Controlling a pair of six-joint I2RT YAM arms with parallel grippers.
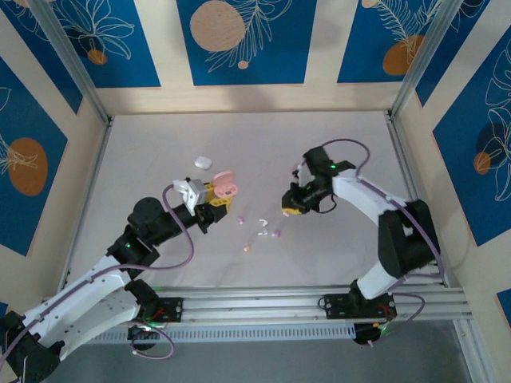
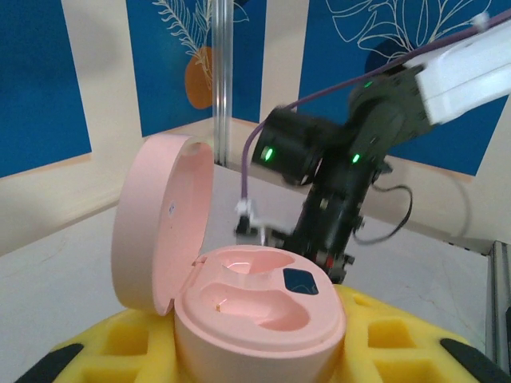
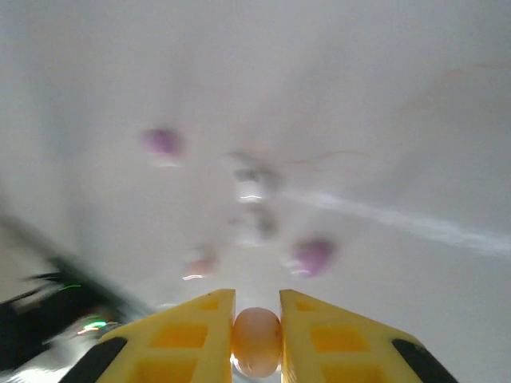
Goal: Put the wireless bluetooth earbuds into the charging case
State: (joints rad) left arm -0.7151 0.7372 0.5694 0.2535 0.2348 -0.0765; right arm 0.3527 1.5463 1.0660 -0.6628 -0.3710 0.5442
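Bright diffuse light, soft shadows; right wrist view blurred beyond pink earbud (image 3: 257, 341); left wrist background soft.

we see the pink charging case (image 2: 259, 319) open and upright in the clamp of the left gripper (image 1: 214, 197), with its rounded lid swung up on the hinge and both moulded wells empty. one small, glossy pink earbud (image 3: 257, 341) is pinched between the tips of the right gripper (image 3: 257, 319). five more lie loose and close together on the table (image 1: 160, 144) between the arms: a purple earbud (image 1: 277, 234), a second purple earbud (image 1: 242, 219), a white earbud (image 1: 262, 219), a second white earbud (image 1: 260, 235) and a pinkish earbud (image 1: 247, 248).
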